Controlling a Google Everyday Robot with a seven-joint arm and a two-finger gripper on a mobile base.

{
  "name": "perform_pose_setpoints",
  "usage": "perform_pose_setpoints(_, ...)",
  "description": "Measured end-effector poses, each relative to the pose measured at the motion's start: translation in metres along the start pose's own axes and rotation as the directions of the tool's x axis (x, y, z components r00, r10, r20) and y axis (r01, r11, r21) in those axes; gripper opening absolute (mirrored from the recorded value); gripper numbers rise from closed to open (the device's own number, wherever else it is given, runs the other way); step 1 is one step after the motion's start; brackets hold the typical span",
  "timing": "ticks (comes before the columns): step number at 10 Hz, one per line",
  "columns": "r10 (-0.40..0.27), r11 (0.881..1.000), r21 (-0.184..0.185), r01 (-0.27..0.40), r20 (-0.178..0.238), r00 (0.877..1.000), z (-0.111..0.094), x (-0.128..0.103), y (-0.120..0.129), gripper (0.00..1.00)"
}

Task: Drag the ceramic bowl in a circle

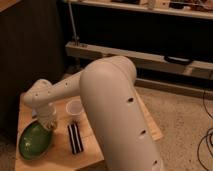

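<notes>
A: Where is the gripper point(48, 125)?

B: Low on the left, at the end of the white arm point(112, 107), right at the far right rim of the ceramic bowl point(34, 140). It holds the rim, but I cannot tell how it stands; the wrist hides it.

A: And the bowl itself?

B: It is held up over the near left corner of the wooden table point(27, 107), glossy green with a darker rim, close to the left edge.

A: What lies beside it?

B: Just to its right, a dark flat object with pale stripes point(74, 137), lying lengthwise from far to near. Beyond that, a small translucent cup point(74, 107) stands upright, a little farther back and apart from the bowl.

A: The arm?

B: Its thick upper link fills the middle and the near right, hiding much of the table. A thinner link runs left to a rounded elbow above the bowl.

A: Behind the table?

B: A pale shelf rail point(140, 56) against a dark background, and speckled floor point(185, 125) on the right.
</notes>
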Motion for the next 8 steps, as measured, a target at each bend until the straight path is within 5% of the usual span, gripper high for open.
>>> perform_pose_setpoints(4, 0.065, 0.998, -0.004, -0.065, -0.003, 0.998, 0.003, 0.034, -0.052, 0.0)
perform_pose_setpoints(6, 0.046, 0.999, -0.011, -0.046, -0.008, 0.999, 0.007, 0.05, -0.054, 0.0)
perform_pose_setpoints(8, -0.025, 0.999, -0.03, 0.024, -0.019, 1.0, 0.016, 0.077, -0.03, 0.0)
